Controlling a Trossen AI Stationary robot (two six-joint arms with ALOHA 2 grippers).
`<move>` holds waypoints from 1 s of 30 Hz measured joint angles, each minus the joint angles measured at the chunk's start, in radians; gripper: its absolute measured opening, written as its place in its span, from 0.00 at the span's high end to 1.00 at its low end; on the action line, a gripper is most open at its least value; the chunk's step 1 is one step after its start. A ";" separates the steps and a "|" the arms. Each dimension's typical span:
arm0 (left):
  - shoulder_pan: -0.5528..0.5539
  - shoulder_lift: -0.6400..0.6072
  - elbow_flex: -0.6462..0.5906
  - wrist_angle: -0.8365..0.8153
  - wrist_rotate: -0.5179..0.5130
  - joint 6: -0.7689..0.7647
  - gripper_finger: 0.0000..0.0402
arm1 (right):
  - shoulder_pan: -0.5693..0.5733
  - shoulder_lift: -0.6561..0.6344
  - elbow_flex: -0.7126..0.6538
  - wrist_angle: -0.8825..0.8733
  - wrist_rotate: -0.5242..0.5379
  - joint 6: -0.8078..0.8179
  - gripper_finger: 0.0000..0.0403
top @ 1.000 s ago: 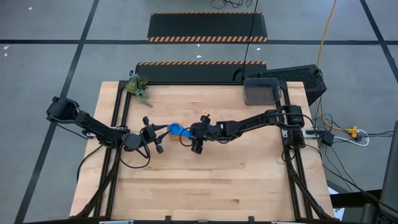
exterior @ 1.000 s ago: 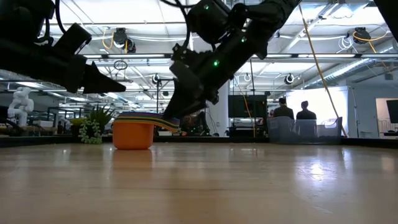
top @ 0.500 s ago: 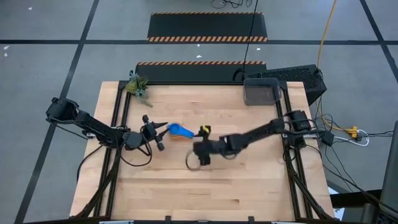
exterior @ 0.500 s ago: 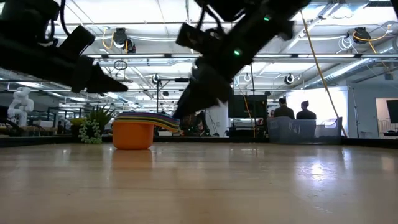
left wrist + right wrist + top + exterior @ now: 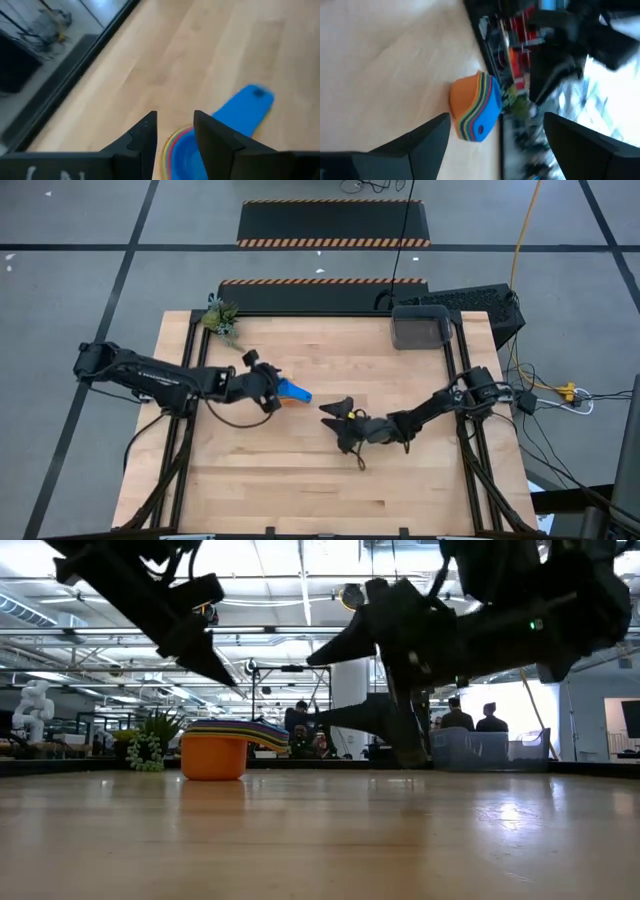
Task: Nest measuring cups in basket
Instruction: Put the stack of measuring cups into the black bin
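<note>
The measuring cups stand nested in one stack on the table left of the middle. The orange cup is at the bottom, resting on its base, and the blue cup is on top. The handles fan out to one side. My left gripper is open just above the stack, one finger over each side of the blue cup's rim; in the low view its fingertips are clear of the stack. My right gripper is wide open and empty, to the stack's right and nearer. The dark grey basket stands at the far right.
A large black box stands on the floor beyond the basket at the far right corner. A small green plant stands at the far left corner. Bare wood lies across the near half of the table. People stand in the room behind.
My right gripper has drawn back from the stack's handles toward the table's near and right edges. My left gripper has gone right, over the stack, and tipped its fingers down toward it. The stack stays where it was.
</note>
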 joint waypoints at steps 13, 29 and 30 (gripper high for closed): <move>0.109 0.000 0.012 -0.144 0.245 0.008 0.67 | -0.129 0.115 0.108 -0.081 -0.169 -0.251 0.22; 0.161 -0.002 -0.032 -0.167 0.237 0.010 0.67 | -0.167 0.125 0.199 -0.300 -0.170 -0.147 0.22; 0.161 -0.002 -0.035 -0.164 0.235 0.010 0.67 | -0.167 0.126 0.199 -0.300 -0.170 -0.146 0.22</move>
